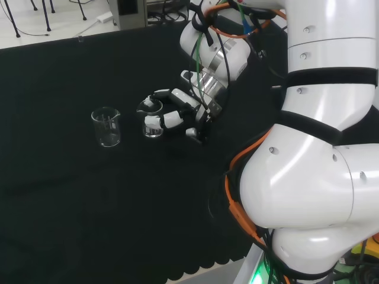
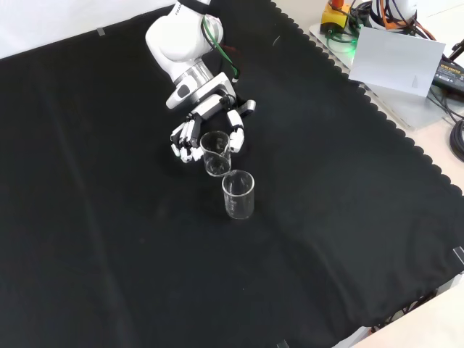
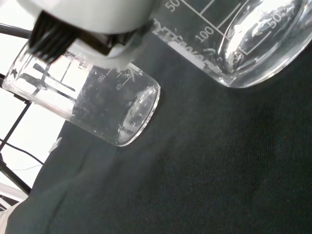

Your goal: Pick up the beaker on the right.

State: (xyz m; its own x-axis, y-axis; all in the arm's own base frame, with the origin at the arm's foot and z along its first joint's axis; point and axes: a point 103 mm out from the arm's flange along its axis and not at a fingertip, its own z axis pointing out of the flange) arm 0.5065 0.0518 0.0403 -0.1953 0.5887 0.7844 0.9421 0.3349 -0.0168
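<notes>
The hand [image 1: 177, 112] sits low over the black cloth [image 1: 71, 195], and we see its fingers [image 2: 185, 142] curled around one side of the nearer beaker [image 2: 216, 152] while the thumb [image 2: 236, 135] comes round the other side, so that the glass stands enclosed between them. We cannot tell from these views whether the fingers already press the wall or merely ring it; the base of this beaker [image 1: 152, 126] appears to rest on the cloth, so we judge it not yet lifted. In the head view it is the right-hand one of two beakers, which makes it the task's beaker. The second beaker [image 1: 106, 126] stands upright to its left in that view and apart from the hand; in the front view this second beaker [image 2: 238, 194] stands just in front of the held one, their outlines nearly meeting. The wrist view shows both glasses close by, the enclosed beaker [image 3: 253, 44] large beside the palm and the other [image 3: 92, 105] beyond it. We judge the step in hand to be the closing of the grasp. The next move calls for a straight upward lift, keeping the beaker upright and clear of its neighbour.
</notes>
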